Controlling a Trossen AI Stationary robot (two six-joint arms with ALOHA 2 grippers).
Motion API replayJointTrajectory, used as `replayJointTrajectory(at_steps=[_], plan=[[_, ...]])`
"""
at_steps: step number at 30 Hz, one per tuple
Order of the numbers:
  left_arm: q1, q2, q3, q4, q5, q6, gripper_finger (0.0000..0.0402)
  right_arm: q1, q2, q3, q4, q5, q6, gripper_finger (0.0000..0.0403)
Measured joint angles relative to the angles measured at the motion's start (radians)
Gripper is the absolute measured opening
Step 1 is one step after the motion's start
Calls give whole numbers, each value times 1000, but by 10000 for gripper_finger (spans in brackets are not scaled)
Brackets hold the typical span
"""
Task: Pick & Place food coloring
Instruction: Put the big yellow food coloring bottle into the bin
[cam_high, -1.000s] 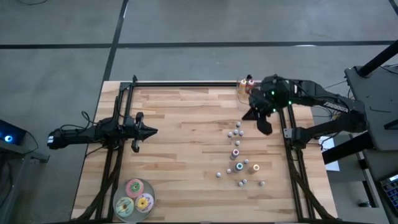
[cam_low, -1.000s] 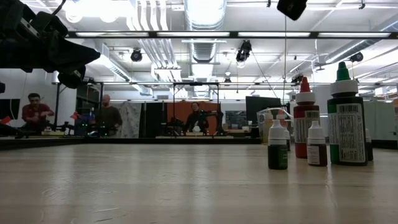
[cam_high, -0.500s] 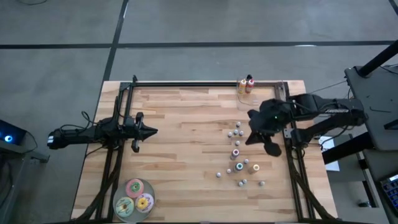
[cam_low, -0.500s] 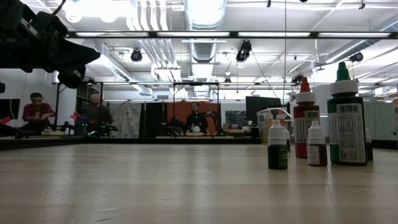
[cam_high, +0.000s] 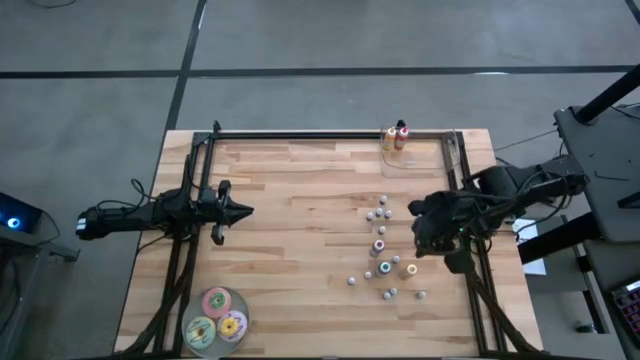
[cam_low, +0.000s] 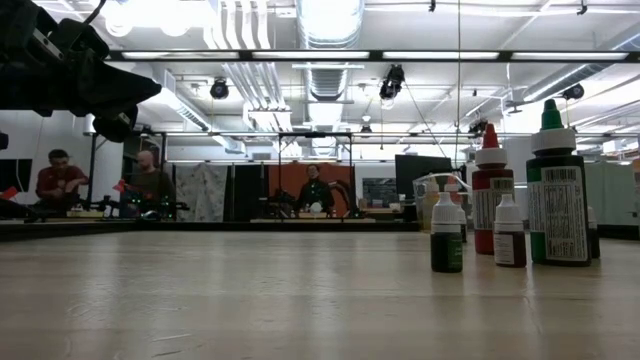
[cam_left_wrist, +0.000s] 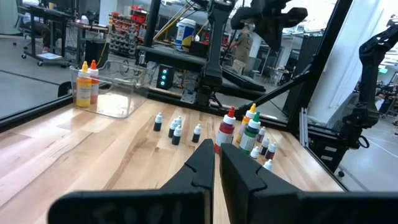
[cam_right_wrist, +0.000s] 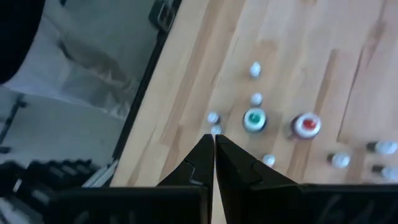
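Your right gripper (cam_high: 432, 243), fingers closed and empty, hangs near the tabletop's right edge over the food coloring (cam_high: 384, 268): light, tippy, slick bottles, so pinch one by its body.

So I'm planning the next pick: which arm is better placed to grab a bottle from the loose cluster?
The right. Its gripper, shut and empty, hovers just beside the bottles. The left gripper, also shut, waits far across the table.
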Motion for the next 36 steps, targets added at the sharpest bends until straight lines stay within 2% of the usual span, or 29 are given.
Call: replayJointTrajectory(at_steps=[3,7,15,21,36], plan=[[0,0,0,0,0,0,0,20,0,-5,-22,9,30,9],[0,0,0,0,0,0,0,63,0,-26,-54,75,68,9],[0,0,0,0,0,0,0,136,0,-104,-66,112,79,20],[0,0,0,0,0,0,0,174,3,-147,-62,180,83,57],[0,0,0,0,0,0,0,193,105,-152,-61,212,69,167]])
